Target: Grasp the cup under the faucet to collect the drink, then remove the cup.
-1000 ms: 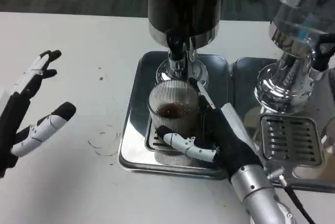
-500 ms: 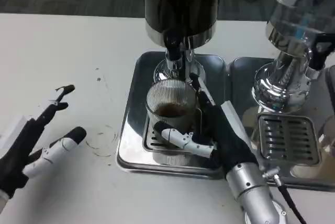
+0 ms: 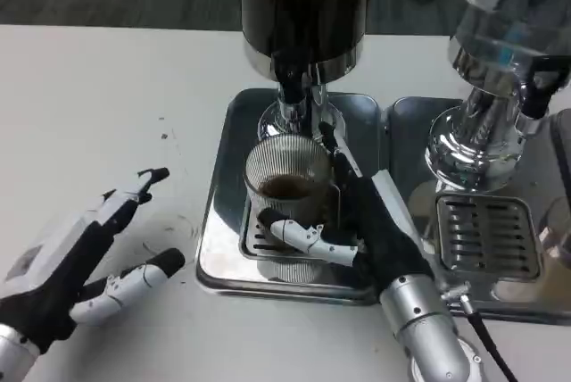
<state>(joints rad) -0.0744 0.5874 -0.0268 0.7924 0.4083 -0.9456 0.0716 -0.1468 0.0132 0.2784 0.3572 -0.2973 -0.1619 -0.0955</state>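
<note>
A single camera looked down from the robot's head or chest, facing forward over the white table (image 3: 107,70). It sat close: both forearms entered from the bottom edge, the drink dispenser (image 3: 303,7) was cropped at the top, and dark floor showed beyond the table's far edge.

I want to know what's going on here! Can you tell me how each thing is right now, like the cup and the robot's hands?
Ribbed glass cup: upright under the faucet, a little dark drink in the bottom.
Right hand: open around the cup, not yet holding it.
Left hand: open, fingers spread, holding nothing.
Faucet: above the cup; I cannot tell if drink is flowing.
Dark drink dispenser: upright on its metal tray.
Clear dispenser: upright on the right.
</note>
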